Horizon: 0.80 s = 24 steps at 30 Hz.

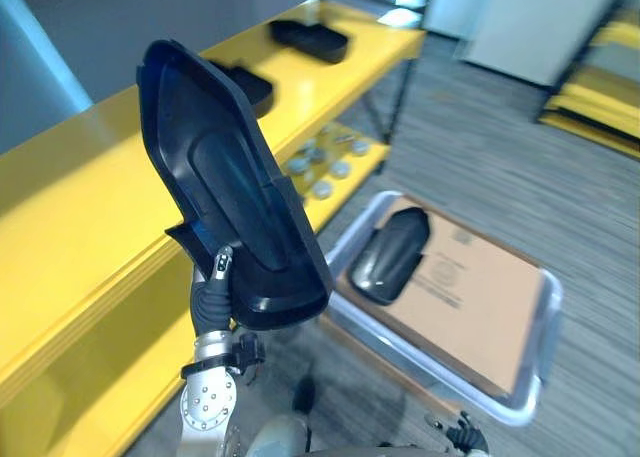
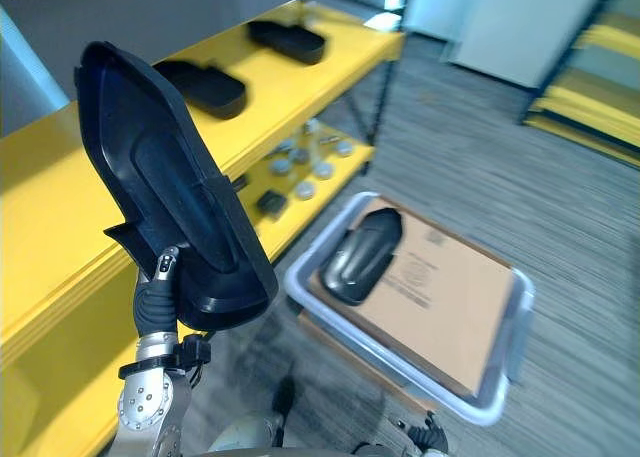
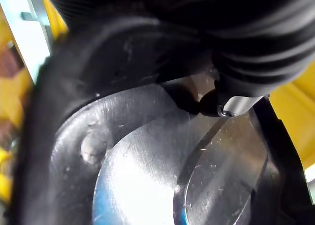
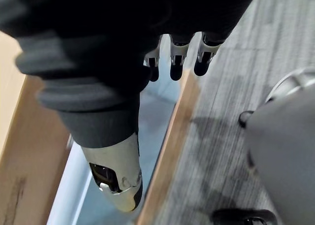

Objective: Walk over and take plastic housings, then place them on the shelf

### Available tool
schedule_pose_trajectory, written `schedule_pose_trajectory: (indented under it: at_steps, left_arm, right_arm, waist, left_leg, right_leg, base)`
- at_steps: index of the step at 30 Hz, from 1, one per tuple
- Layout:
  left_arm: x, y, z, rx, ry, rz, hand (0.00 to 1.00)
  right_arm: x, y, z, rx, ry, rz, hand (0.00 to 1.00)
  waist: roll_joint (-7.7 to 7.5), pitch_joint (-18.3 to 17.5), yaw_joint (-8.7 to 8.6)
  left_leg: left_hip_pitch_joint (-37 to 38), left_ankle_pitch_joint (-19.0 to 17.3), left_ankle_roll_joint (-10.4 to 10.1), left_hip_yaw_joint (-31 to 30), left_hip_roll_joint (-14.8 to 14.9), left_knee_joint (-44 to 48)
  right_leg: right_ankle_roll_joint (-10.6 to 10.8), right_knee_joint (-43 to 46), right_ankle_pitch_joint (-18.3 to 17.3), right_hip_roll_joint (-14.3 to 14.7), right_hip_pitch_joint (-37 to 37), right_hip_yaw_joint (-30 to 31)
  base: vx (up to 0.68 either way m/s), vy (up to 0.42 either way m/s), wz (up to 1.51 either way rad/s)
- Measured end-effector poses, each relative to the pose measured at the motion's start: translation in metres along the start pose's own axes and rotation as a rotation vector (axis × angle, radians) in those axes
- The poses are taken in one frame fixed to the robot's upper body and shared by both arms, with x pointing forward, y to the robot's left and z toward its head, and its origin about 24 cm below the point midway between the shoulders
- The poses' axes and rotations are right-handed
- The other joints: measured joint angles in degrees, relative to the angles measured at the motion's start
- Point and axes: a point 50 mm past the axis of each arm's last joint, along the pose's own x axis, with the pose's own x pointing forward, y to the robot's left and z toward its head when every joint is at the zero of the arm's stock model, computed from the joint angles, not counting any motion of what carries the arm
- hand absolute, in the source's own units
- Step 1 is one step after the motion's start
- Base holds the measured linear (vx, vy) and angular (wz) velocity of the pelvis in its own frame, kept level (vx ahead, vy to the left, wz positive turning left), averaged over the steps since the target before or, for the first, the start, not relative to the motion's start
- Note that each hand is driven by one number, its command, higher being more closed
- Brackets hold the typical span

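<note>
I hold a large black plastic housing [image 1: 230, 187] upright by its lower end, hollow side toward me, in front of the yellow shelf [image 1: 80, 197]. My left hand [image 1: 213, 299] is shut on it, thumb pressed on the inner face. The left wrist view shows the scratched inside of that housing [image 3: 147, 176] close up. Two more black housings [image 1: 310, 39] [image 1: 250, 85] lie farther along the shelf top. Another housing [image 1: 390, 255] rests on cardboard [image 1: 470, 287] in a grey tote [image 1: 545, 307] on the floor. My right hand [image 4: 178, 57] hangs with relaxed fingers over the tote's edge, holding nothing.
Small round parts [image 1: 320, 167] lie on the lower yellow shelf level beside the tote. A black shelf post [image 1: 400, 87] stands at the shelf's far end. Another yellow rack [image 1: 600, 87] stands at the far right across grey carpet.
</note>
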Motion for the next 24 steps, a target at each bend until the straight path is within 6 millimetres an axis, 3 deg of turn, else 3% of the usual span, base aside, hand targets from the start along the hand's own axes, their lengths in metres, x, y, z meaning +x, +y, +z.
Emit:
schedule_pose_trajectory:
  at_steps: [2, 6, 7, 8, 9, 10, 11, 12, 14, 17, 20, 21, 22, 24]
  left_arm:
    - [0.000, -0.005, 0.001, -0.018, -0.014, -0.020, 1.00]
    - [0.007, -0.015, -0.003, -0.046, -0.012, -0.065, 1.00]
    - [0.010, -0.021, -0.006, -0.051, -0.007, -0.100, 1.00]
    - [0.011, -0.028, -0.008, -0.056, 0.000, -0.135, 1.00]
    - [0.012, -0.034, -0.008, -0.060, -0.002, -0.161, 1.00]
    - [0.016, -0.039, -0.008, -0.046, -0.013, -0.202, 1.00]
    - [0.020, -0.041, -0.010, -0.030, -0.016, -0.223, 1.00]
    - [0.021, -0.042, -0.012, -0.024, -0.011, -0.228, 1.00]
    - [0.021, -0.042, -0.024, -0.003, 0.035, -0.227, 1.00]
    - [0.019, -0.049, -0.027, -0.006, 0.050, -0.253, 1.00]
    - [0.020, -0.055, -0.024, -0.001, 0.028, -0.268, 1.00]
    - [0.020, -0.056, -0.023, -0.001, 0.022, -0.271, 1.00]
    - [0.020, -0.055, -0.023, 0.003, 0.020, -0.267, 1.00]
    - [0.015, -0.052, -0.026, 0.005, 0.040, -0.253, 1.00]
  right_arm:
    - [0.003, 0.007, 0.013, 0.002, -0.044, 0.020, 0.00]
    - [0.003, 0.025, 0.017, 0.028, -0.049, 0.057, 0.00]
    - [0.002, 0.027, 0.014, 0.018, -0.034, 0.063, 0.00]
    - [0.001, 0.026, 0.014, 0.014, -0.029, 0.061, 0.00]
    - [0.001, 0.025, 0.015, 0.010, -0.035, 0.058, 0.00]
    - [0.001, 0.023, 0.013, 0.005, -0.030, 0.053, 0.00]
    - [0.003, 0.026, 0.018, 0.006, -0.040, 0.061, 0.00]
    - [0.003, 0.027, 0.018, 0.006, -0.040, 0.063, 0.00]
    - [0.003, 0.026, 0.019, 0.003, -0.046, 0.058, 0.00]
    - [0.002, 0.024, 0.015, -0.004, -0.036, 0.056, 0.00]
    - [0.000, 0.024, 0.013, -0.014, -0.034, 0.056, 0.00]
    - [0.000, 0.024, 0.013, -0.015, -0.039, 0.057, 0.00]
    - [0.000, 0.025, 0.014, -0.019, -0.040, 0.062, 0.00]
    - [0.000, 0.025, 0.017, -0.020, -0.053, 0.062, 0.00]
  waist:
    - [-0.05, -0.09, 1.42]
    - [-0.96, -0.22, 1.50]
    - [-1.27, -0.01, 1.50]
    - [-0.74, -0.11, 0.58]
    - [-0.82, -0.20, 0.19]
    - [-0.74, -0.67, -0.49]
    - [-1.47, -1.42, -0.61]
    - [-2.19, -1.74, -0.59]
    - [-1.92, -1.62, -1.09]
    - [-1.58, -1.41, -2.62]
    - [-2.03, -1.67, -2.26]
    - [-2.19, -1.76, -2.22]
    - [-3.53, -1.84, -1.45]
    - [-4.09, -2.15, -0.28]
  left_leg:
    - [-0.56, -1.25, 1.30, 1.88, -1.48, 0.56]
    - [-0.86, -4.30, 2.26, 1.08, -5.06, 2.27]
    - [0.14, -5.75, 3.03, 0.25, -6.15, 3.71]
    - [1.84, -7.29, 3.32, -2.61, -6.98, 4.86]
    - [2.53, -8.11, 3.12, -3.87, -7.21, 5.17]
    - [3.45, -8.63, 2.48, -5.99, -7.46, 4.28]
    - [5.19, -7.98, 1.53, -7.31, -8.27, 1.06]
    - [6.23, -7.65, 1.19, -7.83, -8.57, -0.25]
    - [9.38, -6.94, 2.18, -10.88, -9.47, -0.89]
    - [10.98, -7.08, 2.28, -15.74, -10.69, 0.28]
    - [12.47, -8.63, 0.88, -18.61, -11.58, 1.41]
    - [12.75, -9.49, 1.82, -18.62, -11.58, 1.43]
    - [12.87, -10.47, 2.41, -19.26, -12.26, 2.33]
    - [12.46, -13.00, 0.36, -19.76, -12.02, 4.55]
  right_leg:
    - [0.23, -0.62, 0.19, -1.47, 0.95, -2.47]
    - [-0.38, 1.04, 0.73, -4.75, 3.45, -4.93]
    - [-3.83, 6.90, 0.77, -7.76, 3.74, -3.48]
    - [-10.61, 15.75, 2.41, -10.67, 1.83, 3.67]
    - [-11.75, 20.51, 2.47, -11.23, -0.08, 9.59]
    - [-7.84, 25.42, -1.08, -8.64, -5.20, 20.64]
    - [-6.29, 26.74, -4.31, -5.69, -9.89, 26.81]
    - [-6.41, 26.41, -5.38, -4.71, -11.65, 28.68]
    - [-5.91, 22.43, -7.74, -0.31, -16.21, 32.30]
    - [-5.09, 16.24, -7.64, 4.40, -21.11, 41.35]
    - [-3.52, 11.94, -5.31, 5.16, -22.71, 46.65]
    - [-3.58, 11.70, -4.18, 5.02, -22.71, 46.70]
    - [-3.45, 11.63, -2.20, 4.19, -22.82, 46.49]
    - [-4.75, 10.38, -0.75, 4.55, -22.10, 45.64]
  base:
    - [0.10, 0.119, 0.76]
    - [0.12, 0.143, 0.51]
    - [0.20, 0.187, 0.70]
    - [0.26, 0.235, 0.76]
    - [0.27, 0.225, 0.86]
    - [0.29, 0.194, 0.77]
    - [0.26, 0.137, 0.65]
    - [0.27, 0.113, 0.49]
    - [0.26, 0.071, 0.57]
    - [0.25, 0.016, 1.16]
    - [0.21, -0.028, 1.20]
    - [0.21, -0.113, 1.09]
    - [0.17, -0.130, 0.65]
    - [0.11, -0.168, 0.29]
